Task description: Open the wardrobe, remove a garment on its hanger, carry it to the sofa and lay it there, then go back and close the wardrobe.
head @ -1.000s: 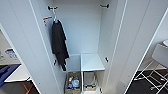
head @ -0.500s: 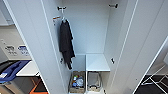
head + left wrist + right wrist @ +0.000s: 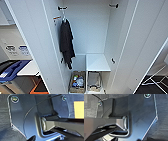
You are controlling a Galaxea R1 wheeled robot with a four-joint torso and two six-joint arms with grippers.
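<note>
The wardrobe point(image 3: 87, 32) stands wide open right in front of me in the head view, its white interior bare across the middle and right. Its left door point(image 3: 32, 45) and right door point(image 3: 147, 45) swing out toward me on either side. A black T-shirt point(image 3: 66, 42) hangs at the left end, just under a dark rail bracket point(image 3: 62, 8). A small orange mark point(image 3: 57, 18) sits on the inner wall beside it. Both wrist views look down on dark grey floor point(image 3: 5, 119) point(image 3: 161, 125).
Low in the wardrobe a white shelf point(image 3: 97, 62) sits above two small baskets point(image 3: 77, 82) point(image 3: 94, 81). A blue object point(image 3: 12, 71) and an orange patch point(image 3: 37, 88) lie at the lower left. White chair legs point(image 3: 155, 77) stand at the lower right.
The whole head view has shifted: the wardrobe looks a little larger and the blue object now fills more of the view at the left. Nothing inside the wardrobe has moved.
</note>
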